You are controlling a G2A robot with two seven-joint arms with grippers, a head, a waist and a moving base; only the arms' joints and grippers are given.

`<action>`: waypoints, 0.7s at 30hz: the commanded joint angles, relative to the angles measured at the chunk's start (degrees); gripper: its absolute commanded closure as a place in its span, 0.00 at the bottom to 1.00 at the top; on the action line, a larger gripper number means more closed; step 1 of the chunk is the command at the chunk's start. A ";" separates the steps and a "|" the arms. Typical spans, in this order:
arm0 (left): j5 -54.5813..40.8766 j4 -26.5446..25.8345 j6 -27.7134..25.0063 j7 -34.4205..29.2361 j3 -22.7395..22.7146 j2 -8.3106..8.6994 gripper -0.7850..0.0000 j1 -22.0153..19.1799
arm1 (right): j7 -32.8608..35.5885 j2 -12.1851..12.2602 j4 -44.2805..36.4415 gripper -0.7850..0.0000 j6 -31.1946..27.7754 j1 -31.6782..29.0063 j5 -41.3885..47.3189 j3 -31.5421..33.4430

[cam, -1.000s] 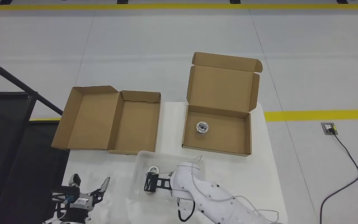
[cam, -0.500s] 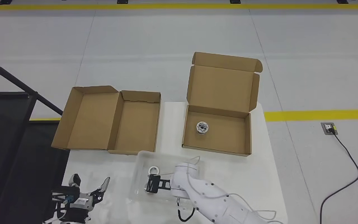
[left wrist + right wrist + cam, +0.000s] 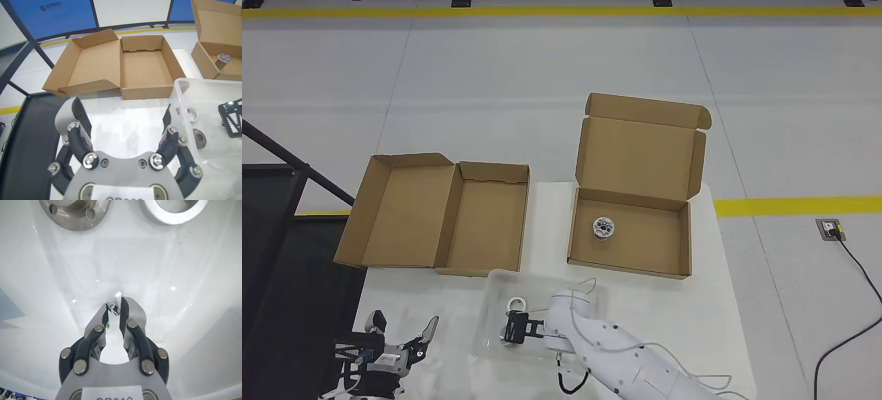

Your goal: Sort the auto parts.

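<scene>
My right pincer (image 3: 114,307) is down inside the clear bin (image 3: 490,300) at the near edge of the table (image 3: 712,300), its pads closing around a small bolt (image 3: 113,309). A flange (image 3: 75,217) and a ring (image 3: 175,213) lie close by in the bin. My left pincer (image 3: 122,111) hangs spread wide, left of the bin. Farther back, the left box (image 3: 487,225) lies open, and the right box (image 3: 642,250) holds a round part (image 3: 602,228).

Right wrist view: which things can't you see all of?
Flange: part of it is cut off by the edge of the right wrist view.
Ring: cut off by the same edge.
Bolt: sits at the right gripper; it is not yet gripped.
</scene>
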 commanded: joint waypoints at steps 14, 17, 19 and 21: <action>0.00 0.00 0.00 0.00 0.00 0.00 0.00 0.00 | -14.05 5.35 -16.46 1.00 2.07 -6.30 -1.63 16.59; 0.00 0.00 0.00 0.00 0.00 0.00 0.00 0.00 | -18.13 7.93 -27.51 1.00 1.11 -12.91 -2.80 24.68; 0.00 0.00 0.00 0.00 0.00 0.00 0.00 0.00 | -20.90 8.97 -32.66 1.00 0.01 -16.49 -2.85 28.34; 0.00 0.00 0.00 0.00 0.00 0.00 0.00 0.00 | -24.61 9.85 -37.19 1.00 1.97 -19.97 -3.79 32.75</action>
